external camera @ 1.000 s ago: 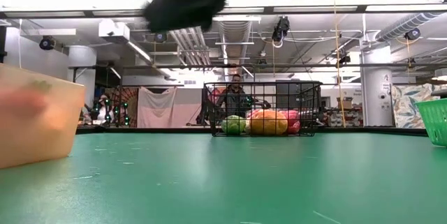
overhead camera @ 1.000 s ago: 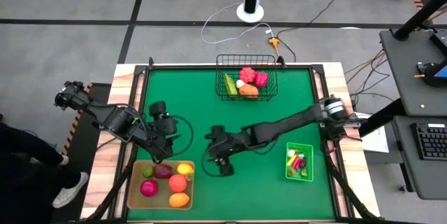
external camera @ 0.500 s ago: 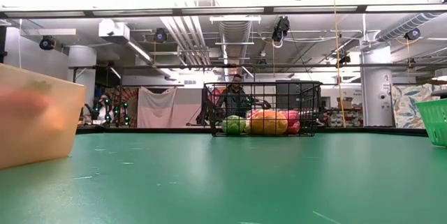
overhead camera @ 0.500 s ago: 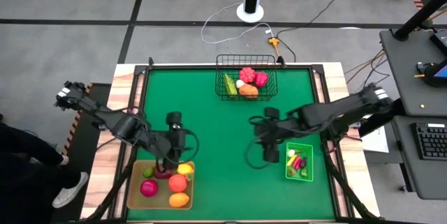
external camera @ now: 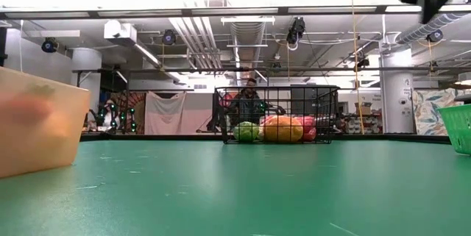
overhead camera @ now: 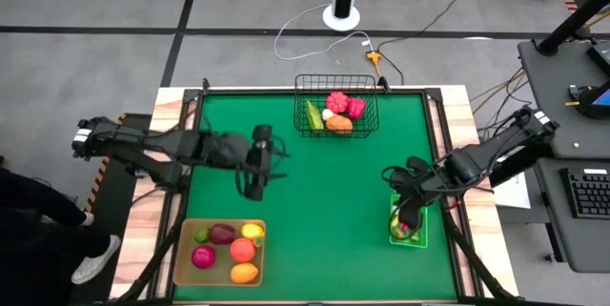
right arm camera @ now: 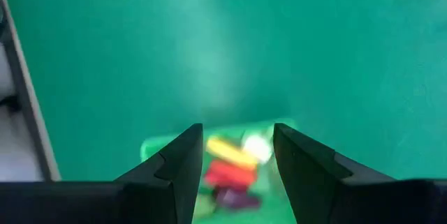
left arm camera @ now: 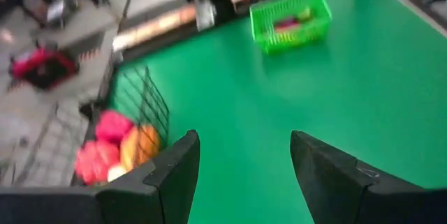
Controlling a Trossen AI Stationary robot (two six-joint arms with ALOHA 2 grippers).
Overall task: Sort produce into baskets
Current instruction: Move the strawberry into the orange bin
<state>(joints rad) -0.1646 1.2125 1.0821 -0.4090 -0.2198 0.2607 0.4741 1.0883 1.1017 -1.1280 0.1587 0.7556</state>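
Observation:
My left gripper (overhead camera: 259, 161) hangs open over the green table's left half, beyond the tan tray (overhead camera: 185, 266); nothing is between its fingers (left arm camera: 241, 140). The tray holds red, yellow, orange and green produce (overhead camera: 242, 249). My right gripper (overhead camera: 405, 211) stands open and bare above the green bin (overhead camera: 422, 239) at the right. In the right wrist view the bin (right arm camera: 150, 147) holds a yellow piece (right arm camera: 227, 151), a red one (right arm camera: 227, 174) and a purple one (right arm camera: 234, 197) under the fingers (right arm camera: 237, 130). The black wire basket (overhead camera: 335, 82) at the far edge holds pink, orange and green produce (overhead camera: 338, 108).
Bare green mat (overhead camera: 324, 201) lies between the three containers. A raised dark rim (overhead camera: 434, 144) borders the table. In the low view the basket (external camera: 276, 115) stands at the back, the tray (external camera: 37, 118) at the left and the bin (external camera: 460, 126) at the right. A person sits far behind.
My right gripper has travelled from the table's middle toward the right edge, rising and turning, and now hangs over the green bin. My left gripper dipped over the tan tray, then drew back toward the far side and swung round toward the table's right.

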